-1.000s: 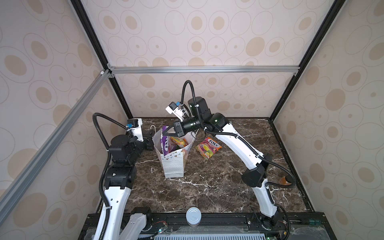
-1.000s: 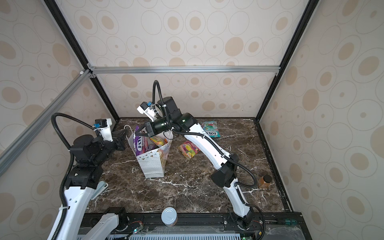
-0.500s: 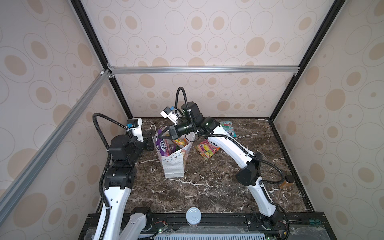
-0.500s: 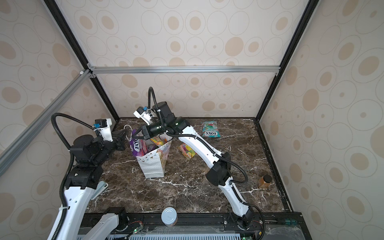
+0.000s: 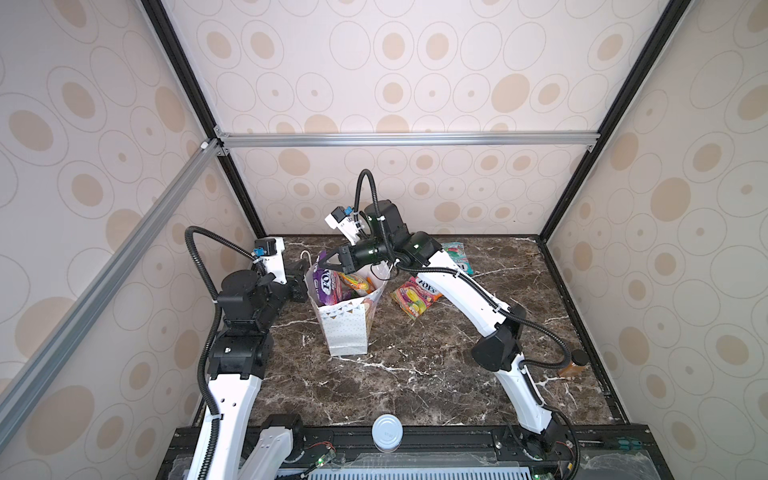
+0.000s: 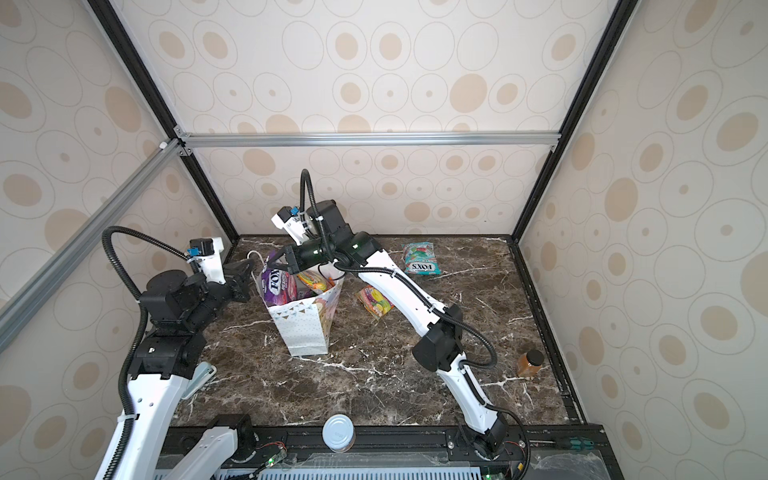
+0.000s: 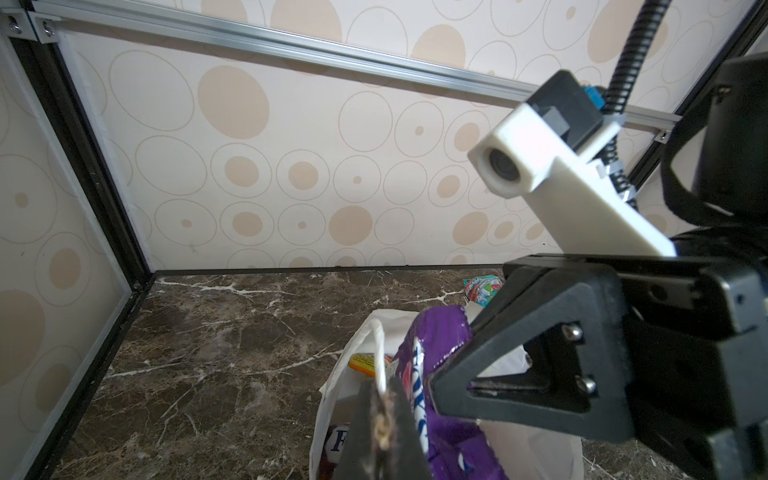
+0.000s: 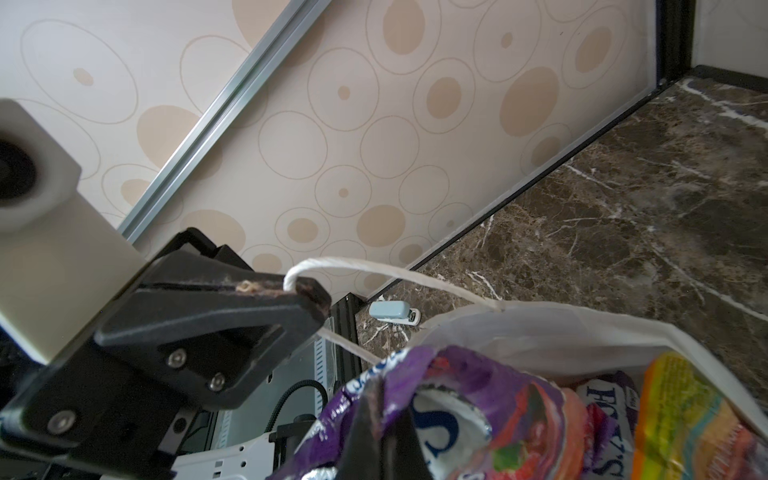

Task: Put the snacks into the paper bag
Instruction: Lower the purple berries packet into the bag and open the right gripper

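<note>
Dark marble tabletop (image 5: pixel 415 353), beige-oval walls. Tall white paper bag (image 5: pixel 347 328) upright, left of centre. Tools: right gripper (image 5: pixel 323 262) clamped shut on purple glossy FOX'S packet (image 5: pixel 326 282) at the bag mouth, partly inside; left gripper (image 6: pixel 248 267) pinched shut on white cord handle (image 8: pixel 374 270). Magenta-yellow packet (image 5: pixel 415 295) lies on the table beside the bag; teal packet (image 6: pixel 420 259) lies near the back wall.

The bag (image 5: pixel 347 328) stands on the table (image 5: pixel 415 374) directly below the right end effector (image 5: pixel 322 263), which pinches an upright packet (image 5: pixel 326 284) at the bag's mouth. More packets (image 5: pixel 354 282) sit inside. The left end effector (image 6: pixel 249 268) is just left of the right one, clamped on the bag's cord handle (image 8: pixel 374 266). Right of both, a loose packet (image 5: pixel 415 297) lies on the table, and a far packet (image 6: pixel 420 258) lies farther behind-right.
</note>
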